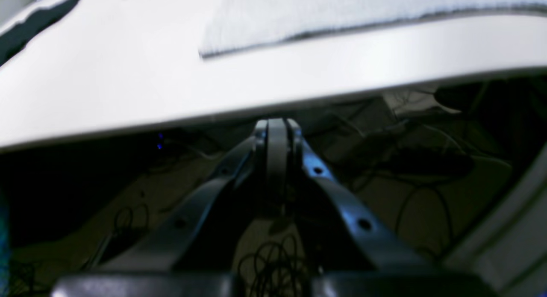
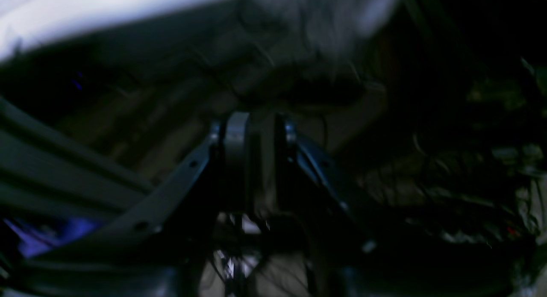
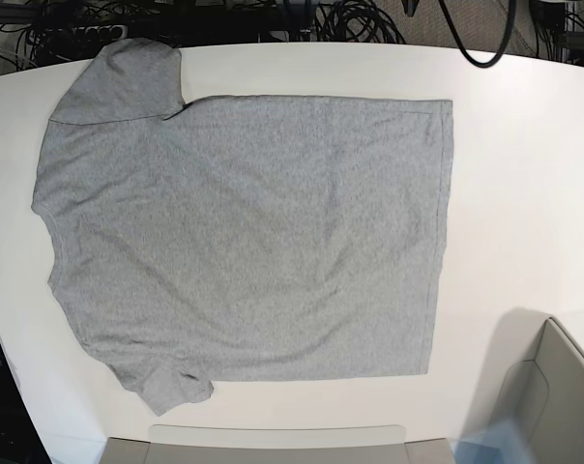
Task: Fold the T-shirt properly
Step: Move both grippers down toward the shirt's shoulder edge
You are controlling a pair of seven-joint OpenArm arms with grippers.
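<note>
Heather-grey short-sleeved cotton T-shirt (image 3: 244, 237): spread flat, plain side up, on the white desk (image 3: 524, 193); neck end toward base view's left, straight hem toward its right.
Edges: upper sleeve reaches near the desk's far edge; lower sleeve bunched near the front edge.
Open room: broad bare strip beside the hem.
Left gripper (image 1: 277, 132): jaws together, empty, raised beyond the desk edge.
Right gripper (image 2: 255, 136): jaws slightly apart, empty; blurred.

left hand (image 1: 277, 136): black, screwed arms | right hand (image 2: 254, 136): black, grey pad
</note>
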